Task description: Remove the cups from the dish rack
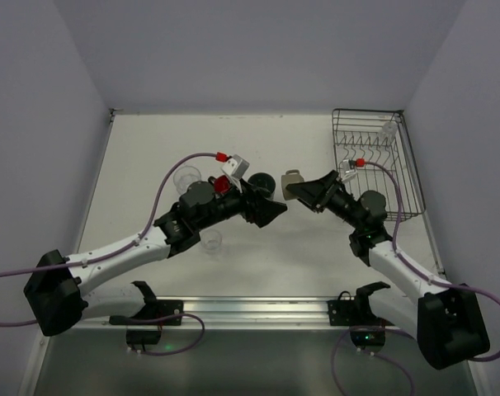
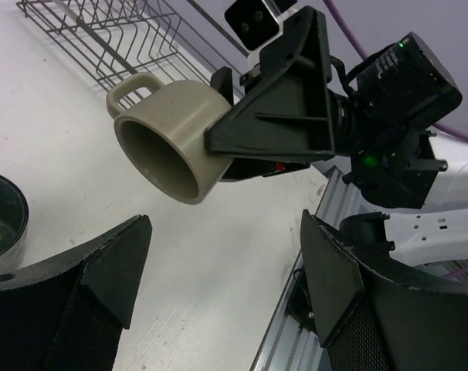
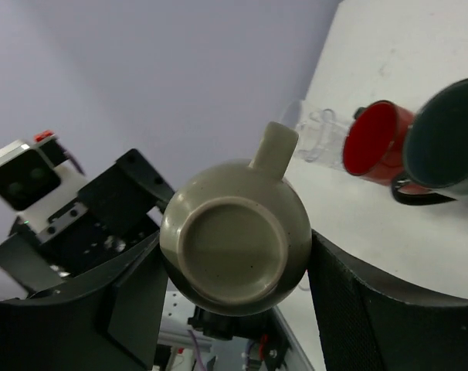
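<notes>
Dish rack [image 1: 382, 144], black wire, stands at the far right of the white table [image 1: 258, 272]. Right arm [image 1: 398, 264] reaches in just left of the rack. Left arm [image 1: 118, 252] comes from further left of the rack.

Right gripper [image 1: 306, 191] is just left of the rack, jaws clamped on the sides of the olive-tan mug [image 1: 292, 179]. Mug is off the table and lying sideways, base facing the right wrist camera, mouth facing the left gripper [image 1: 271, 210].

Left gripper jaws stand wide apart and hold nothing. The mug is just ahead of its fingertips [image 2: 118, 255], not between them.

Dark mug [image 1: 257, 180] and red mug [image 1: 224, 183] sit side by side on the table, well left of the rack, beyond the left arm.

Clear tumbler [image 1: 186, 176] is just past the red mug, further from the rack. Second tumbler [image 1: 212, 241] is on the near side of the left arm, also well left of the rack. Third tumbler [image 1: 389, 128] is inside the rack at its far right corner.
</notes>
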{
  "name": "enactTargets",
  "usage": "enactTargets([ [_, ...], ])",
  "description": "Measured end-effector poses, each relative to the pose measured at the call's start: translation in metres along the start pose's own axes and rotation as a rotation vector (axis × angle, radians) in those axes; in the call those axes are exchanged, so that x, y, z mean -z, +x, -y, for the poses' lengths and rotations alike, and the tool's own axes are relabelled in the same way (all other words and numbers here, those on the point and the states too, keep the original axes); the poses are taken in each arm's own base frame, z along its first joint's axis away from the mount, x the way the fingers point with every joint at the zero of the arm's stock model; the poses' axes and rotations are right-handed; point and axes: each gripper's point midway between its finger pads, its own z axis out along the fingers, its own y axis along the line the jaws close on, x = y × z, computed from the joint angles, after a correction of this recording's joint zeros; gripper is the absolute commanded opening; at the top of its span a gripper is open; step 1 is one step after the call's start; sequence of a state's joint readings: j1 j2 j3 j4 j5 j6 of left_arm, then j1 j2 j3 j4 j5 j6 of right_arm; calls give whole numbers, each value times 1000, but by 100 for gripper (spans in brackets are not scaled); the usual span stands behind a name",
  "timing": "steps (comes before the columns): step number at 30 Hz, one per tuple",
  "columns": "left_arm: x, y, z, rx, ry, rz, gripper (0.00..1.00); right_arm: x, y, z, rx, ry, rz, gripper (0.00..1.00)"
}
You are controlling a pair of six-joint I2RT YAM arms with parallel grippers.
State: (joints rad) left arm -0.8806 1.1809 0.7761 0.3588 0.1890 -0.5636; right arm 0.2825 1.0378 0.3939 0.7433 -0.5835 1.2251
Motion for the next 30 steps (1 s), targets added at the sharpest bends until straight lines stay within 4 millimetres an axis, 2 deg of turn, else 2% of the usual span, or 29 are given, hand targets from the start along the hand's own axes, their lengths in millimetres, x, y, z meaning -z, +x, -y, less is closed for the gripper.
enactTargets([
  [5, -6, 1, 8, 12, 37, 7, 76, 5, 8, -27, -24, -122, -11, 48],
  [7, -9, 4, 10, 18, 51, 2, 73, 7, 14, -30, -52, -153, -30, 48],
  [10, -12, 7, 13, 22, 65, -1, 63, 4, 20, -30, -92, -165, -50, 49],
  [12, -13, 5, 16, 19, 78, 7, 48, 3, 26, -30, -115, -172, -69, 49],
  [14, -14, 4, 19, 17, 91, 17, 38, 3, 31, -31, -129, -180, -84, 49],
  [15, -15, 4, 20, 14, 96, 19, 30, 3, 34, -31, -140, -185, -90, 49],
  [16, -16, 5, 20, 17, 96, 15, 15, 3, 34, -33, -145, -192, -92, 49],
  [18, -18, 7, 18, 18, 91, 14, 3, 3, 33, -35, -155, -205, -89, 49],
  [19, -18, 6, 18, 18, 92, 21, 0, 3, 33, -36, -159, -208, -89, 52],
  [21, -18, 4, 19, 16, 95, 27, 0, 3, 32, -38, -162, -217, -87, 63],
  [22, -18, 3, 20, 15, 96, 29, 0, 3, 32, -39, -162, -221, -87, 77],
  [24, -16, 5, 21, 5, 91, 22, 0, 4, 34, -40, -164, -227, -96, 94],
  [26, -13, 12, 19, -12, 64, -6, 0, 8, 38, -41, -160, -233, -111, 99],
  [30, 1, 32, 25, -72, 19, -81, 0, 16, 46, -38, -143, -213, -132, 99],
])
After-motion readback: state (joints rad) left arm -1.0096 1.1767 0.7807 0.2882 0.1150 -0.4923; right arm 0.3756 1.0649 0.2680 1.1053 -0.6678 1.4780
